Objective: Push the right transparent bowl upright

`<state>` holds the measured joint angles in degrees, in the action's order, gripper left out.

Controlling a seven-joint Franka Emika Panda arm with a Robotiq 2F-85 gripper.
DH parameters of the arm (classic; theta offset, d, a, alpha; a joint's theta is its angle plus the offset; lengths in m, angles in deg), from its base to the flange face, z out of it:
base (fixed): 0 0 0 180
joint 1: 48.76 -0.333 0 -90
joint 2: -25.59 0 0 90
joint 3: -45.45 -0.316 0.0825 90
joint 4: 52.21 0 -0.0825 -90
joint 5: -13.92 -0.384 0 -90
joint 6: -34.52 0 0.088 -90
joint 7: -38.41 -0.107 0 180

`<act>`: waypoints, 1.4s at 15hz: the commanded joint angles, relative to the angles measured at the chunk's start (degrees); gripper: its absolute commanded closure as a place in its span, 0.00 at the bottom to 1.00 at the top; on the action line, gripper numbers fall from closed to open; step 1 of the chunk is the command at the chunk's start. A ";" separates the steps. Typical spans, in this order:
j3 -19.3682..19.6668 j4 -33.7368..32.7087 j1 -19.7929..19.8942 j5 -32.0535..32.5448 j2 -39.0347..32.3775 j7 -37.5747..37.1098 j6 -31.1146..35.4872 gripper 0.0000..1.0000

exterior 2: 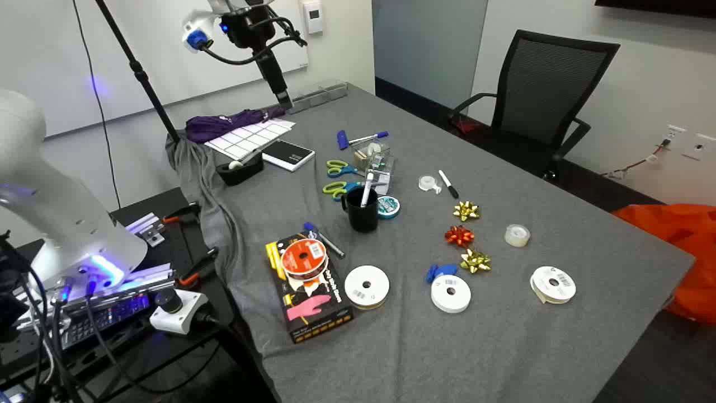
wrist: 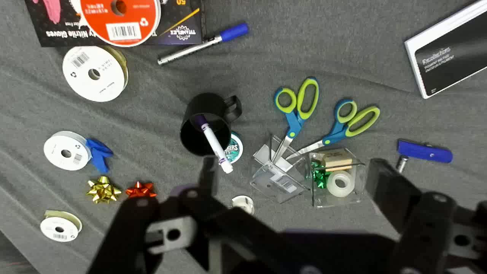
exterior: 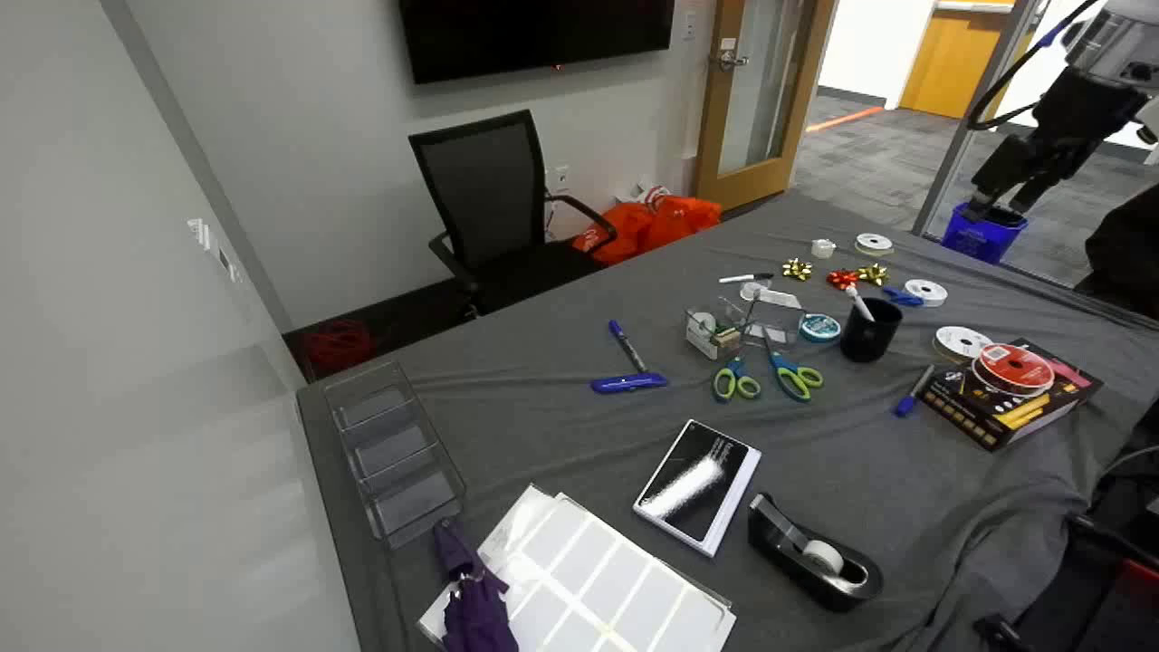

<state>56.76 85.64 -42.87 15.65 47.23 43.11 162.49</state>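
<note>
The gripper [wrist: 295, 169] is spread wide with nothing in its grasp, seemingly well above the grey tablecloth [wrist: 342, 49], so a badly aimed descent could clip the black mug [wrist: 208, 105] or the white marker [wrist: 216, 146] sticking out of it. Below, the tipped transparent bowl [wrist: 279, 186], presumably the one meant, appears to lie on its side between the mug and the upright transparent bowl [wrist: 336, 201]. Blades of the green-and-blue scissors [wrist: 293, 122] nearer the mug reach into or under it, I cannot tell which; a push might drag or jam on them. Looking light, it may skid rather than roll up, ramming its upright neighbour and spilling the tape roll [wrist: 331, 183] and wooden block [wrist: 338, 161].
</note>
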 commanded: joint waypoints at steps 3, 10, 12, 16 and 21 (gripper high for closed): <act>-0.76 -0.11 0.83 -0.39 -0.07 0.29 -0.15 0.00; -1.27 -0.14 1.01 0.43 -0.40 -0.48 -0.08 0.00; -1.90 0.22 0.99 0.78 -1.96 -1.82 3.10 0.00; -3.95 -1.98 0.92 1.71 -9.39 -7.01 11.27 0.00; -6.45 -8.99 1.12 7.79 -21.82 -17.22 18.17 0.00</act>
<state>52.02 82.86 -42.84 19.55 33.83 31.02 178.33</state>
